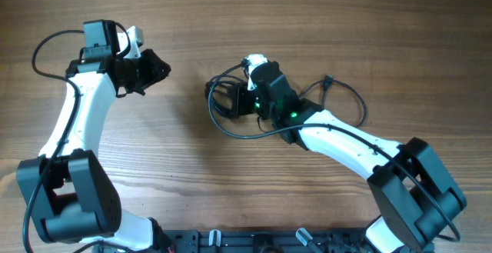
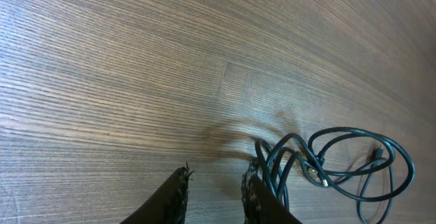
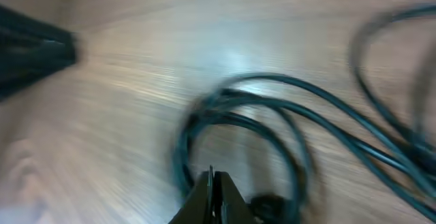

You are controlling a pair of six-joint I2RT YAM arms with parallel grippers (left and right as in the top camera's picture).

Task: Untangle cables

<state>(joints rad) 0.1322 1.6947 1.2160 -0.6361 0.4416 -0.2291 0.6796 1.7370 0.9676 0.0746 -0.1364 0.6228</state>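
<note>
The overhead camera looks straight down from well above the brown wood-grain table (image 1: 231, 191). The left wrist camera looks low and forward between its parted jaws to the thin black looped cables (image 2: 276, 163) ahead and right of them. The blurred right wrist camera sits close over those cables, just beyond its closed jaws.

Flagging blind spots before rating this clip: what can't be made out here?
Left wrist: plugs on the cables too small; left fingers cut off by the bottom edge.
Overhead: right gripper covers the tangle's middle.
Right wrist: blur; whether the shut right fingers pinch a cable is unclear.
</note>
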